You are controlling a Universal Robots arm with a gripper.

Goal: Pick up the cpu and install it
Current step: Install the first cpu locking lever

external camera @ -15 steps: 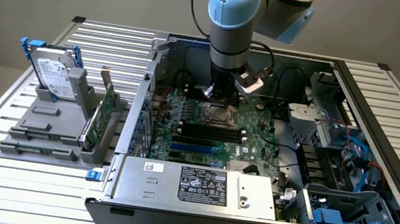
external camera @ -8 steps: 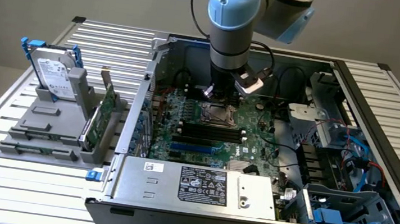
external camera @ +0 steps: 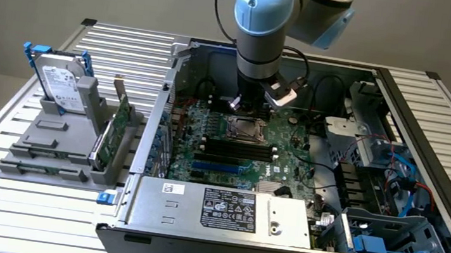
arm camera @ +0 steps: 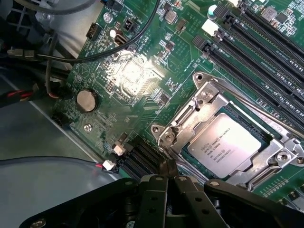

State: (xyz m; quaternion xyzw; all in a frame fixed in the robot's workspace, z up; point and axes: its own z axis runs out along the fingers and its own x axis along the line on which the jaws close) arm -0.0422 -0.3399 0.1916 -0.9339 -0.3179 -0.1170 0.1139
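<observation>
Since the cpu [arm camera: 224,145] already lies flat in the socket frame [arm camera: 202,99] on the motherboard [arm camera: 142,80], it looks light, rigid and fragile, best held by its thin edges. Just beside it, the hand [arm camera: 167,172] hovers closed and empty. Memory slots [arm camera: 251,42] and loose cables [arm camera: 95,54] crowd around.

cpu [arm camera: 224,146]: 1 | socket frame [arm camera: 203,102]: 1 | hard drive [external camera: 60,85]: 1 | coin cell [arm camera: 87,100]: 1
</observation>
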